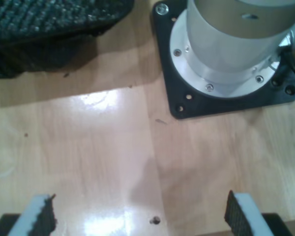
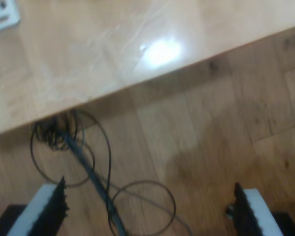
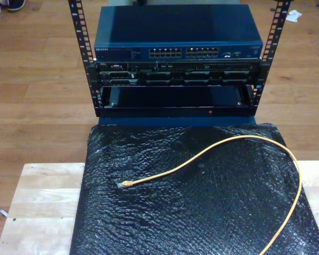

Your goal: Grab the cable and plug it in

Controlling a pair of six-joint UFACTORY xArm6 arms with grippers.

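Black mat [image 3: 202, 223] holds cable [image 3: 212, 154]; rack switch [image 3: 178, 52] label unreadable.

The exterior view looks steeply down from high over the black mat [image 3: 202, 212] toward the rack [image 3: 175, 58]. Both wrist views look down close over the wooden table [image 1: 88, 147].

The first gripper [image 1: 140, 216] hung with its jaws wide apart over the wooden table [image 1: 88, 147], near an arm's round base [image 1: 231, 54] on a black plate [image 1: 187, 105].
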